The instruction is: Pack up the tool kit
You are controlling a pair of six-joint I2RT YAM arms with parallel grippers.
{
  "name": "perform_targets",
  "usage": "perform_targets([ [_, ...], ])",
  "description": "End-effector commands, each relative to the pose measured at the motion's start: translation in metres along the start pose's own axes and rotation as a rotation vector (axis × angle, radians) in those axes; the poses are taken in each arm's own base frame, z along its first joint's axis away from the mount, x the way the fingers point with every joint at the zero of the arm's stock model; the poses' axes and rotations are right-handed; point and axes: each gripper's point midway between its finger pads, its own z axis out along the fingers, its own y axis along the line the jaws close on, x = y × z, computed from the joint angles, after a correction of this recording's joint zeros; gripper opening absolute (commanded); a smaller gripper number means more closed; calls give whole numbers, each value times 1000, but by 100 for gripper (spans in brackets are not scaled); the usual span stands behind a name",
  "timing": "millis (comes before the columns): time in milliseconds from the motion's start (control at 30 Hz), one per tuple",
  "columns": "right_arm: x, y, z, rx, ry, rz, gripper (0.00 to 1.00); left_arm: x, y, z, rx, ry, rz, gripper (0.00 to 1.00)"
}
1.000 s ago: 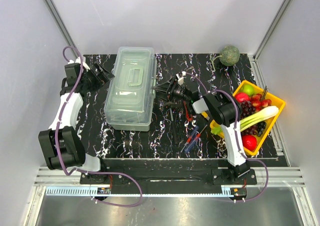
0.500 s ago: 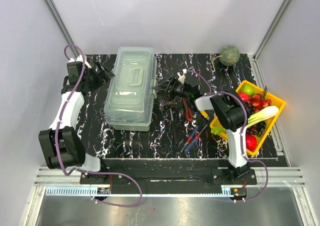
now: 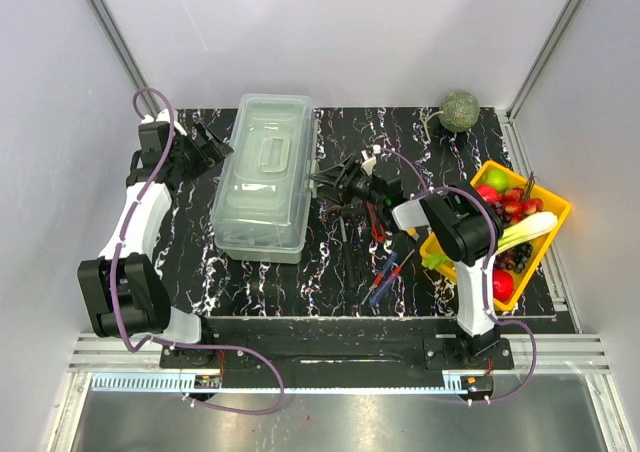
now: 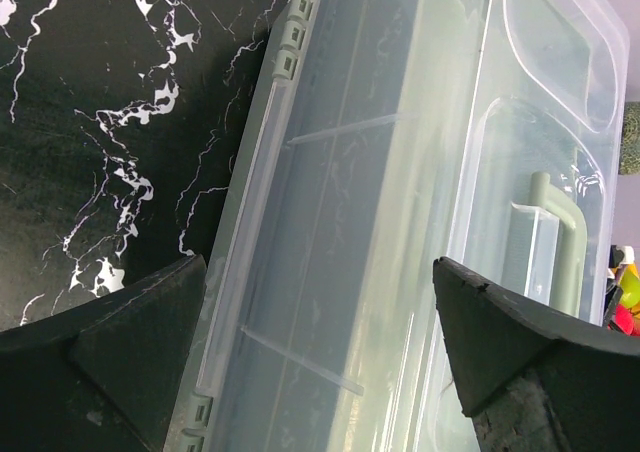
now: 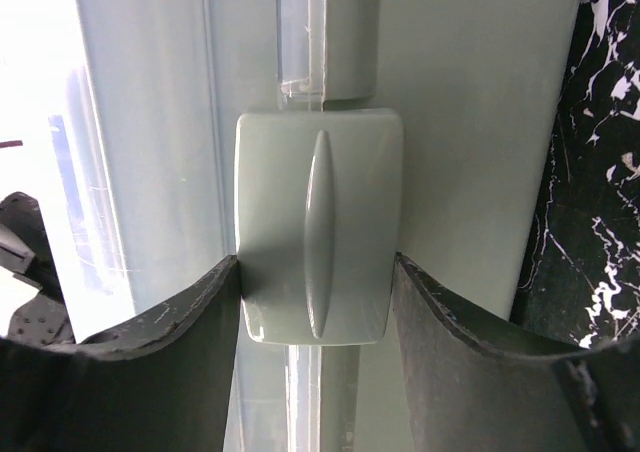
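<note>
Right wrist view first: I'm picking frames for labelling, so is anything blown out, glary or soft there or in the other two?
Right wrist: the far left is blown out to white, while the latch is sharp. Left wrist: the toolbox shows a soft sheen with no clipping; the near fingers are dark, with little detail. Top external: evenly lit, crisp, weak shadows.

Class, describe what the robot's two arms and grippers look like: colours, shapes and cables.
Both the left arm and right arm have white links between bulky black joints. A purple cable loops along each. The left gripper and right gripper carry dark, wedge-shaped fingers.
</note>
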Motion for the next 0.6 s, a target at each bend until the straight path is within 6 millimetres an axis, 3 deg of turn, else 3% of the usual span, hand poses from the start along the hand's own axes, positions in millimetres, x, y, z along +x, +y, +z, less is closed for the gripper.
perform_targets([
  [0,-9,83,-17,-346,-50,16,16,76,24,-1,-99,269,-22,99],
  [333,-21,68,-26,-421,-127,134,19,79,28,0,-121,274,-47,99],
  [567,-24,82,-29,-448,-135,124,13,79,28,1,-122,279,-50,99],
])
